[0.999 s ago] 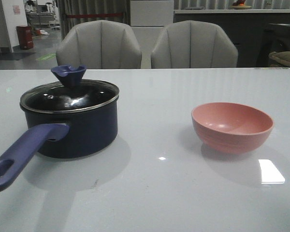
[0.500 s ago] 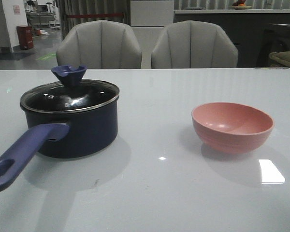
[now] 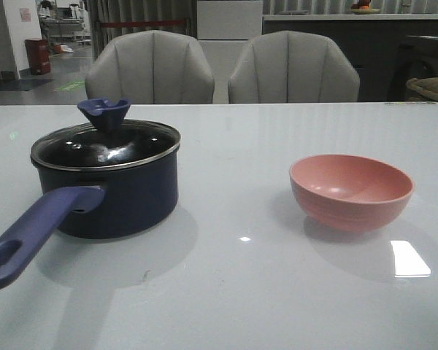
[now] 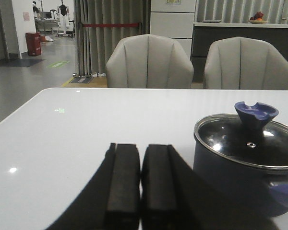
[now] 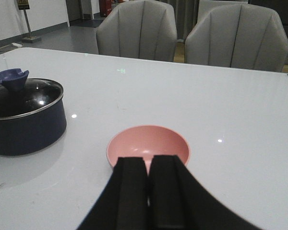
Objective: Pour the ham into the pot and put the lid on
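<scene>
On the left of the white counter (image 3: 226, 292) stands the navy saucepan (image 3: 120, 193), its glass lid (image 3: 106, 146) seated on the rim and its long handle (image 3: 36, 233) reaching toward the near left edge. Bare counter separates it from the pink bowl (image 3: 350, 191) on the right. No ham is visible. The left fingers (image 4: 141, 184) are pressed together near the pan; the right fingers (image 5: 148, 191) are pressed together too, over the bowl's near rim.

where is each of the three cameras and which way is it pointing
Front: low at the table's near edge, facing forward at the pot, its lid on, and the bowl; no robot part shows.
Left wrist: on the left arm, facing forward over the table; closed left gripper low in frame, pot beside it.
Right wrist: on the right arm, looking forward and down; closed right gripper just before the bowl.
Shared: all three show pot, lid and the two chairs; front and right wrist share the bowl.
</scene>
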Controlling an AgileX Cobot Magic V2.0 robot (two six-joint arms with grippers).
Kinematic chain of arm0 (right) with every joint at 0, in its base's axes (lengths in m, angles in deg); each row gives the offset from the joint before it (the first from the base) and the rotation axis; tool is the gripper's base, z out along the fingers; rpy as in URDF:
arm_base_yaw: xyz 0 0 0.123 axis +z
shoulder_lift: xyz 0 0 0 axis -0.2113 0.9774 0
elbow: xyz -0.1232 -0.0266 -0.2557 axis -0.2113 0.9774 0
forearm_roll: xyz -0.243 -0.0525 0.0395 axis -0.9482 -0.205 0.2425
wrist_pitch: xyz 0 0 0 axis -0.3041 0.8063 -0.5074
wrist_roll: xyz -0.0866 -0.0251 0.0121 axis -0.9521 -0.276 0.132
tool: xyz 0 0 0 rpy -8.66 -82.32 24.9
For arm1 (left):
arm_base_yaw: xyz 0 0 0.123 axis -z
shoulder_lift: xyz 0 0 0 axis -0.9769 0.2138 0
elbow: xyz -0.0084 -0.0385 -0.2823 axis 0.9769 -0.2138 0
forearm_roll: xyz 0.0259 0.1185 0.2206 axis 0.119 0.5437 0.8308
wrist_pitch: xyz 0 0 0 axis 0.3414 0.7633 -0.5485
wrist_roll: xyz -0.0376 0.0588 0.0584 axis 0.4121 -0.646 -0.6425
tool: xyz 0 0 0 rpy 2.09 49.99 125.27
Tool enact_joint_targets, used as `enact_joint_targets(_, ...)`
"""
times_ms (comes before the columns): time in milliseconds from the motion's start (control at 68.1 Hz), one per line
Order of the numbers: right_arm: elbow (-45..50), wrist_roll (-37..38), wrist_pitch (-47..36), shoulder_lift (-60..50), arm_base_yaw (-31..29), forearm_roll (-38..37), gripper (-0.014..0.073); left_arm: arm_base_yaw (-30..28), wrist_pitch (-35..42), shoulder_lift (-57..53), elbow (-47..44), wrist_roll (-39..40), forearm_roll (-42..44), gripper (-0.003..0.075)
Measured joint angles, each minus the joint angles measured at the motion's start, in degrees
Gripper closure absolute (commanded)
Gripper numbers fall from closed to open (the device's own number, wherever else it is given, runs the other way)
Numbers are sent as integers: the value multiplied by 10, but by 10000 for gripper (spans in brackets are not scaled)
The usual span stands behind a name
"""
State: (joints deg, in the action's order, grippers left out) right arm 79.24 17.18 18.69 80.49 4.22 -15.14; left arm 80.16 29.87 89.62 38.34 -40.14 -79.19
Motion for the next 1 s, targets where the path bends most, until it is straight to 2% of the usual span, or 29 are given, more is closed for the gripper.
enact_joint_targets(191, 4, -2, -5, 0, 0, -1, 448, 0, 0, 0, 0, 0, 0, 607)
enact_joint_targets(397, 39, 4, -41, -10, -34, -67, 448, 0, 0, 0, 0, 1, -1, 607)
enact_joint_targets(632, 94, 90, -61, -85, -102, -149, 448, 0, 1, 0, 0, 1, -1, 607)
enact_joint_targets(999, 118, 124, -89, -95, -106, -156, 448, 0, 1, 0, 0, 1, -1, 607)
